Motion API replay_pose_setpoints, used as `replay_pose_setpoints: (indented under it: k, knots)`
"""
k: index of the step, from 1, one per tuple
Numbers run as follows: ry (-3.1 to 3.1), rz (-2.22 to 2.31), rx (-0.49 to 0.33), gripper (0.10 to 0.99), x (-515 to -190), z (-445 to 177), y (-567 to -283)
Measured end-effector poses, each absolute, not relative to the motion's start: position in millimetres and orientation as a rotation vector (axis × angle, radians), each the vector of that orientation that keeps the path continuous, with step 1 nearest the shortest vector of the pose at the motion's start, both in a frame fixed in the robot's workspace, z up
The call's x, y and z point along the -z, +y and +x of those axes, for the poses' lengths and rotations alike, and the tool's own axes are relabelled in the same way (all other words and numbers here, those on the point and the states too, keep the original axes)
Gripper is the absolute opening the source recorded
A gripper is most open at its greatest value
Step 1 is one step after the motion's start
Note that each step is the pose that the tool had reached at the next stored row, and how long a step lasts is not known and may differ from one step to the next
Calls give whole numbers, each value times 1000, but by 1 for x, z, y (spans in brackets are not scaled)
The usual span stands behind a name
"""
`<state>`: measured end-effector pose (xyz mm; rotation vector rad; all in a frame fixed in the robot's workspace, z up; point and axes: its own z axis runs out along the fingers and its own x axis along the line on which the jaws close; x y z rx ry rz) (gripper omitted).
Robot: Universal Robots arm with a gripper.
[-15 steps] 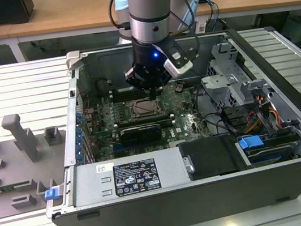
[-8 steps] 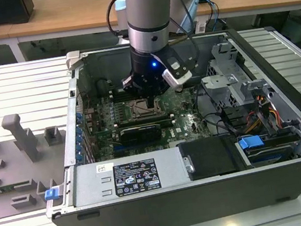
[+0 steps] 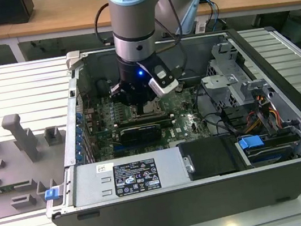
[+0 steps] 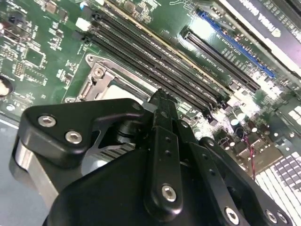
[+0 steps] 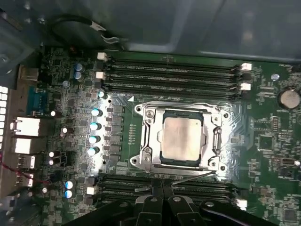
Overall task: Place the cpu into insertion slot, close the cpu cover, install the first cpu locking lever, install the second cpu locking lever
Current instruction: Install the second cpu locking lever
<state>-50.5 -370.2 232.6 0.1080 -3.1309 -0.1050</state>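
The arm is seen lowered into an open computer case (image 3: 290, 125) in the exterior view, with the end effector (image 3: 138, 104) held just above the motherboard (image 3: 189, 124). In the first wrist view, the cpu (image 5: 182, 138) is seen lying flat in the insertion slot (image 5: 141, 160), its pale metal top framed by the cpu cover (image 5: 214, 157), which appears to be lowered around it. A thin locking lever (image 5: 195, 176) is seen running along the edge of the socket nearest the end effector (image 5: 163, 197), whose fingertips (image 5: 154, 194) are pressed together with no visible gap and nothing held between them. They are positioned over the memory slots (image 5: 188, 189) just beside the socket, apart from the cpu. In the second wrist view, the black fingers (image 4: 162, 136) are likewise seen closed, pointing toward the corner of the socket frame (image 4: 101, 77). In the exterior view, a black card (image 3: 140, 132) is seen near the socket, and a grey fixture (image 3: 19, 136) is seen beside the case, toward the exterior view's left.
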Motion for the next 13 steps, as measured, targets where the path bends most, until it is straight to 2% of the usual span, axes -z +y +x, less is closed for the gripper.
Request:
replay_pose_setpoints:
  k: [13]
  knots:
    - [-3125, 146, 233, 106, -226, -58, -385]
